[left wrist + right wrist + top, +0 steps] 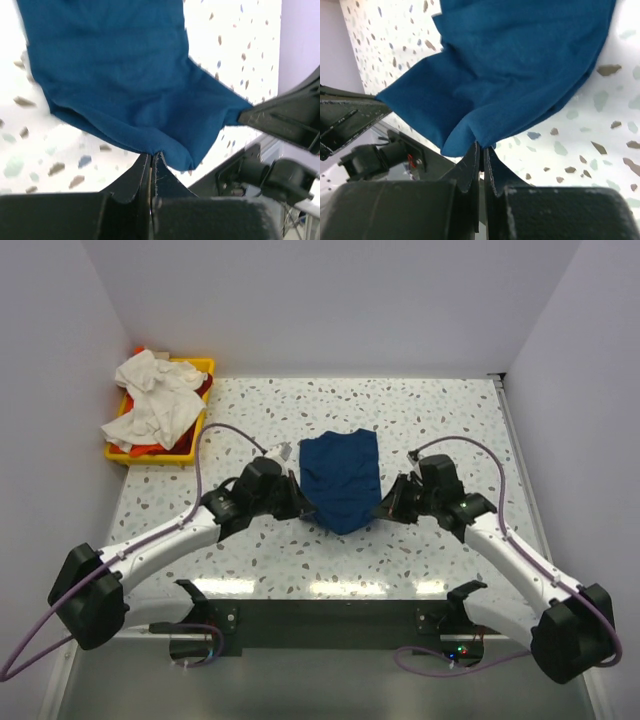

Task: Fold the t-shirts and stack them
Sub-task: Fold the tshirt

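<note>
Left gripper (151, 157) pinches the near-left edge of the navy t-shirt (340, 475), jaws pressed together on the cloth. The right gripper (481, 147) pinches its near-right edge likewise. Its sleeves are hard to make out. Far left of it, a white t-shirt (155, 400) buries most of an orange-red t-shirt (150, 448) in a yellow tray (205, 366).

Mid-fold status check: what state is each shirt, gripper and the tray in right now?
blue t-shirt: on the table, near edge bunched and pinched at both corners.
left gripper: shut on the blue t-shirt.
right gripper: shut on the blue t-shirt.
white t-shirts: crumpled, unfolded, heaped in the tray.
orange t-shirt: crumpled under the white ones.
yellow tray: full, fabric spilling over its rim.
</note>
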`<state>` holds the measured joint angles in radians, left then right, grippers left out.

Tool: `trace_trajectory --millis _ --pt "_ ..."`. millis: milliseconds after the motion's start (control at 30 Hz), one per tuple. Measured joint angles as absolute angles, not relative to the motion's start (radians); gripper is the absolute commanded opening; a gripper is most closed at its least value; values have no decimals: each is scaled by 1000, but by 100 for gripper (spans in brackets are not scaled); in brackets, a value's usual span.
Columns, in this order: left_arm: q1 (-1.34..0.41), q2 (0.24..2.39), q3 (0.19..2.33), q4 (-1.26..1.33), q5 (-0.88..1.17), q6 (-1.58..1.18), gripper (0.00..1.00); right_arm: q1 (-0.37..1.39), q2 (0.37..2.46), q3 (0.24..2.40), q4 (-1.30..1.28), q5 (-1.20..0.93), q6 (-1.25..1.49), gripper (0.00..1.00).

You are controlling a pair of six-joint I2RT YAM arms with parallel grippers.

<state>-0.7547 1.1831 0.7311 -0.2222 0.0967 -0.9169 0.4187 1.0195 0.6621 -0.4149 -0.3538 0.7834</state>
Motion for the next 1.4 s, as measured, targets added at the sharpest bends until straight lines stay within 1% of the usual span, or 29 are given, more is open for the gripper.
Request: trace_trajectory --millis 133,333,633,900,967,1000,1067,1100,1133,1200,1267,1333,1400 --pt "-662 1260 843 -231 112 -881 0 418 1141 796 -403 -331 783 0" --pt "-558 1442 1052 -231 136 -853 0 382 1415 1066 -379 -323 774 0" --pt "-412 1822 1370 -179 197 -841 0 244 1868 1441 -342 -361 754 0" --pt "-307 2168 1631 -113 282 -825 0 178 2217 1721 -306 -415 751 1" --pt "-292 2246 1705 -113 304 -820 0 168 2272 1775 -304 -423 752 7" --pt "-286 2277 1740 -114 314 -817 7 164 2292 1800 -307 -430 752 9" --pt "-274 2328 1806 -118 343 -810 19 156 2321 1842 -306 -440 758 23" --pt "-270 2345 1833 -118 358 -805 34 152 2327 1856 -306 -442 762 28" --pt "-266 2357 1853 -117 371 -797 39 149 2329 1865 -305 -444 765 36" --pt "-258 2358 1865 -116 390 -790 51 140 2329 1880 -299 -451 772 44" --pt "-251 2353 1868 -106 398 -775 56 128 2329 1888 -288 -461 775 53" --pt "-244 2341 1855 -98 397 -764 56 115 2329 1888 -284 -460 769 53" --pt "-240 2312 1818 -97 393 -756 53 107 2326 1883 -284 -453 762 50"
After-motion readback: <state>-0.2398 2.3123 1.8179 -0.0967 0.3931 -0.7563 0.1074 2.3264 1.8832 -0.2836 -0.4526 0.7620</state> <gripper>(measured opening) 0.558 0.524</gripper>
